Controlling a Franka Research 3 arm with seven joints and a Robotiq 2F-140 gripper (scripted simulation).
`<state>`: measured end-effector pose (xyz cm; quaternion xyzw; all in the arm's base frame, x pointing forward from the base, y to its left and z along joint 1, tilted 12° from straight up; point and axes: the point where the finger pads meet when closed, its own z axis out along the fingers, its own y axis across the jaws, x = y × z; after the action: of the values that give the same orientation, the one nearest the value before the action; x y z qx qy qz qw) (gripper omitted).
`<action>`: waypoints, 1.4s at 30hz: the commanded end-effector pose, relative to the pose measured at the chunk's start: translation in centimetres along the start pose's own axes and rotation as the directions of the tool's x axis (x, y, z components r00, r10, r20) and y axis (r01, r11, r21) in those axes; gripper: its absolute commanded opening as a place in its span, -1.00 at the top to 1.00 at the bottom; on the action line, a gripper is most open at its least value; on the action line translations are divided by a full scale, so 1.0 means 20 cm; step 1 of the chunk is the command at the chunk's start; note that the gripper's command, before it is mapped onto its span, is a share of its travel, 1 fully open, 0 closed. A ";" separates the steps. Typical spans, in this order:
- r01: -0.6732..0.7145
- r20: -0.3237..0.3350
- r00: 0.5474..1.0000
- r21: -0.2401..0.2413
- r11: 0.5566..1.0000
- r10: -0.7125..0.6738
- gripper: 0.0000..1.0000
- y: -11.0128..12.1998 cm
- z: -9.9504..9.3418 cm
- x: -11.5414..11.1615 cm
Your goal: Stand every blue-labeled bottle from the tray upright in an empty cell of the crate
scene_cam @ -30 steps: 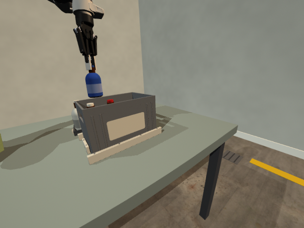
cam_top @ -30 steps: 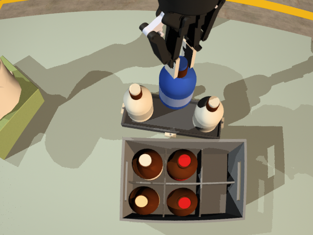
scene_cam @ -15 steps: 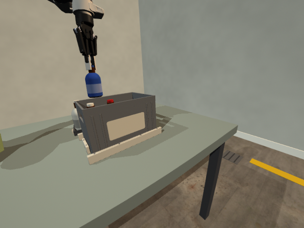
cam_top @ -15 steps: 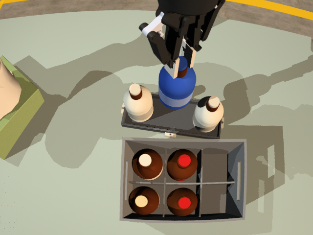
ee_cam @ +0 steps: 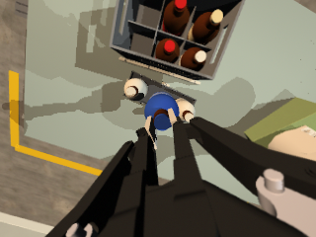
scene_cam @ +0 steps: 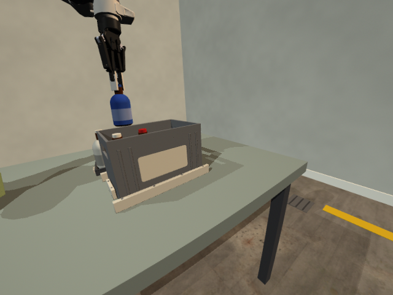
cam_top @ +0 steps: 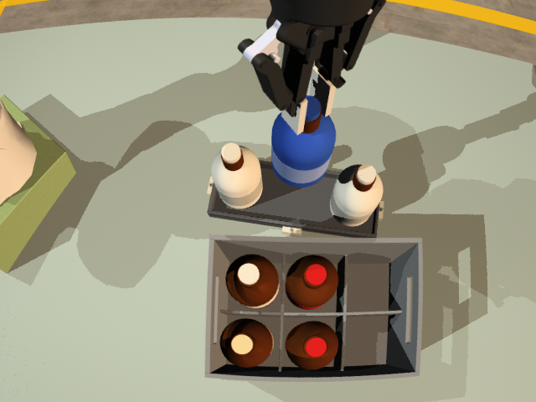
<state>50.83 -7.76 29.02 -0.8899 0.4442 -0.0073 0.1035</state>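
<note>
Currently, the gripper [cam_top: 315, 114] [scene_cam: 117, 83] [ee_cam: 162, 119], fingers slightly apart, clamps the neck of the blue-labeled bottle [cam_top: 302, 149] [scene_cam: 120, 109] [ee_cam: 161, 102], suspended upright above the tray [cam_top: 291, 201] [scene_cam: 98, 171] [ee_cam: 190, 99] between two white bottles.

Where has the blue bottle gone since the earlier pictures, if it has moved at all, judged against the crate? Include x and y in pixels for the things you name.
No, it shows no visible shift: the blue bottle [cam_top: 302, 149] [scene_cam: 120, 112] [ee_cam: 160, 103] keeps its place relative to the crate [cam_top: 208, 302] [scene_cam: 126, 161] [ee_cam: 163, 63].
</note>
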 end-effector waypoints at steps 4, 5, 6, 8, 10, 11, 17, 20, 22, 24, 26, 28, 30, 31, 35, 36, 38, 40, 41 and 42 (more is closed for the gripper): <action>0.005 -0.015 1.000 0.004 1.000 -0.005 1.00 0.00 -0.04 0.02; 0.005 -0.015 1.000 0.004 1.000 -0.005 1.00 0.00 -0.04 0.02; 0.005 -0.015 1.000 0.004 1.000 -0.005 1.00 0.00 -0.04 0.02; 0.005 -0.015 1.000 0.004 1.000 -0.005 1.00 0.00 -0.04 0.02; 0.005 -0.015 1.000 0.004 1.000 -0.005 1.00 0.00 -0.04 0.02; 0.005 -0.015 1.000 0.004 1.000 -0.005 1.00 0.00 -0.04 0.02; 0.005 -0.015 1.000 0.004 1.000 -0.005 1.00 0.00 -0.06 0.02; 0.005 -0.015 1.000 0.004 1.000 -0.005 1.00 0.00 -0.06 0.02; 0.005 -0.015 1.000 0.004 1.000 -0.005 1.00 0.00 -0.07 0.02; 0.005 -0.015 1.000 0.004 1.000 -0.005 1.00 0.00 -0.08 0.02; 0.005 -0.015 1.000 0.004 1.000 -0.005 1.00 0.00 -0.09 0.02; 0.005 -0.015 1.000 0.004 1.000 -0.005 1.00 0.00 -0.11 0.02; 0.005 -0.015 1.000 0.004 1.000 -0.005 1.00 0.00 -0.12 0.02; 0.005 -0.015 1.000 0.004 1.000 -0.005 1.00 0.00 -0.12 0.02; 0.005 -0.015 1.000 0.004 1.000 -0.005 1.00 0.00 -0.14 0.02; 0.005 -0.015 1.000 0.004 1.000 -0.005 1.00 0.00 -0.14 0.02; 0.005 -0.015 1.000 0.004 1.000 -0.005 1.00 0.00 -0.14 0.02; 0.005 -0.015 1.000 0.004 1.000 -0.005 1.00 0.00 -0.15 0.02; 0.005 -0.015 1.000 0.004 1.000 -0.005 1.00 0.00 -0.15 0.02; 0.005 -0.015 1.000 0.004 1.000 -0.005 1.00 0.00 -0.15 0.02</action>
<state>50.64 -8.18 31.13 -0.8899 0.4442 -0.0090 0.1038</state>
